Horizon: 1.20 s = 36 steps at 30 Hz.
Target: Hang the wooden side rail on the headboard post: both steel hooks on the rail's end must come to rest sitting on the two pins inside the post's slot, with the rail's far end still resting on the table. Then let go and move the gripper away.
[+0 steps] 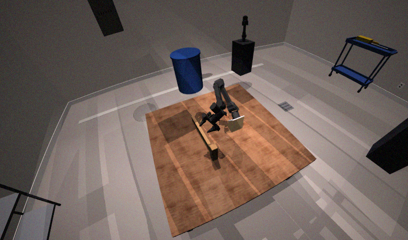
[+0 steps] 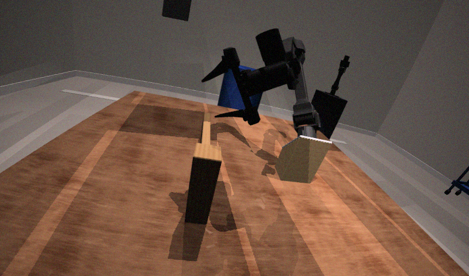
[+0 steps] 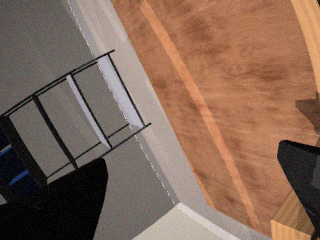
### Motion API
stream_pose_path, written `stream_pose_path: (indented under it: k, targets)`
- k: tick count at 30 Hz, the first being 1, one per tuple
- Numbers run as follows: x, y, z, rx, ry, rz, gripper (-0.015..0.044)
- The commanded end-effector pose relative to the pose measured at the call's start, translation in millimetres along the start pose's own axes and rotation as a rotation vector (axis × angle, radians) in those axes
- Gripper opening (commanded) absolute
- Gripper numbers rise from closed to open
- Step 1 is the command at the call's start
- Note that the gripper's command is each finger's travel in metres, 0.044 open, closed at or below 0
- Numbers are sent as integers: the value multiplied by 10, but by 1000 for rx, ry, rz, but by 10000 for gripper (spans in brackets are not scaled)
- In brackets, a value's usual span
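Observation:
The wooden side rail point(image 1: 204, 135) point(image 2: 206, 131) is a long pale bar running away from the headboard post point(image 1: 214, 154) point(image 2: 203, 190). The post stands upright with a pale top and dark front. In the wrist view the rail point(image 3: 308, 30) shows at the upper right and its far end at the lower right. The rail's near end meets the post's back side. Hooks, pins and slot are hidden, so their seating cannot be told. My gripper point(image 1: 204, 128) point(image 2: 209, 99) point(image 3: 197, 160) is wide open and empty, above the rail's far part, its body to the rail's right.
The arm's base stands behind a pale angled panel point(image 1: 236, 124) point(image 2: 303, 160), right of the rail. The wooden table top point(image 1: 244, 178) point(image 2: 127, 188) point(image 3: 240, 100) carries these. Beyond it are a blue barrel point(image 1: 187, 71), a black pedestal point(image 1: 242, 56) and a blue cart point(image 1: 352, 75).

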State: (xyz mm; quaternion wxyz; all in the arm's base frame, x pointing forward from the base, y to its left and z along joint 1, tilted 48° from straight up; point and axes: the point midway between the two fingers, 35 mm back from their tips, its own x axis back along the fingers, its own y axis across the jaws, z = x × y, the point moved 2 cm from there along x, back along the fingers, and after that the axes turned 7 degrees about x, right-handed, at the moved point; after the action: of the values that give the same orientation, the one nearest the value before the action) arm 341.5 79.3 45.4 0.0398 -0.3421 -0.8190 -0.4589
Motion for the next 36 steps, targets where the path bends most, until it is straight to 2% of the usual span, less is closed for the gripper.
stream_pose_path:
  k: [1, 12, 36]
  targets:
    - [40, -576, 460, -392, 111, 230, 440]
    - [211, -1229, 658, -770, 6, 511, 440]
    - [214, -1238, 659, -776, 3, 515, 440]
